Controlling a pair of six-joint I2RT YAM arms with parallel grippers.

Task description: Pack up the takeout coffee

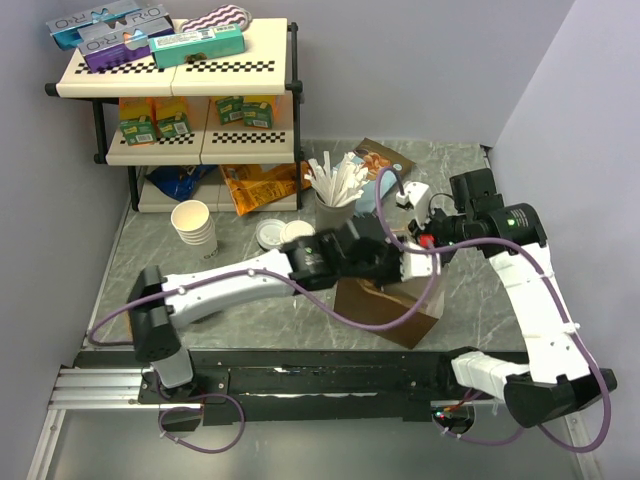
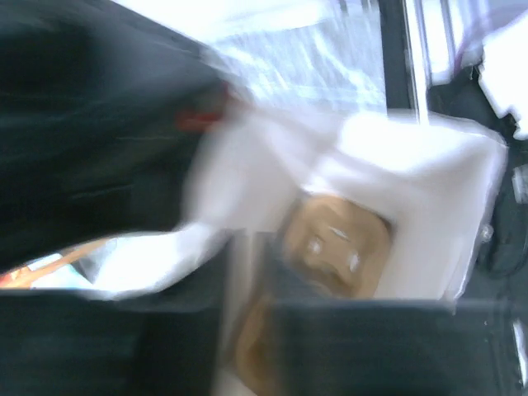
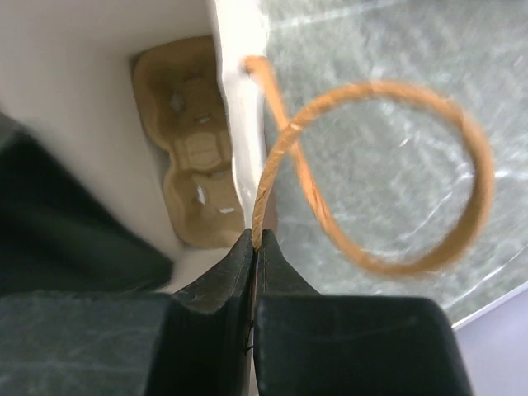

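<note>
The takeout coffee does not show in any view. A brown paper bag (image 1: pixel 385 308) stands open in front of the arms. Its white inside (image 3: pixel 99 99) holds a tan pulp cup carrier (image 3: pixel 194 157) at the bottom, with no cup in its wells. My right gripper (image 3: pixel 254 235) is shut on the bag's twisted paper handle (image 3: pixel 371 165) at the bag's far rim (image 1: pixel 428 240). My left gripper (image 1: pixel 412 268) hangs over the bag's mouth. The left wrist view is smeared: dark fingers (image 2: pixel 371 346) frame the carrier (image 2: pixel 334 243) below, and their spacing is unreadable.
Behind the bag stand a straw holder (image 1: pixel 335 200), two loose white lids (image 1: pixel 282 233), a stack of lidless paper cups (image 1: pixel 195 225) and a snack packet (image 1: pixel 378 160). A three-tier shelf (image 1: pixel 180 75) with boxes fills the back left. Purple cables loop over the bag.
</note>
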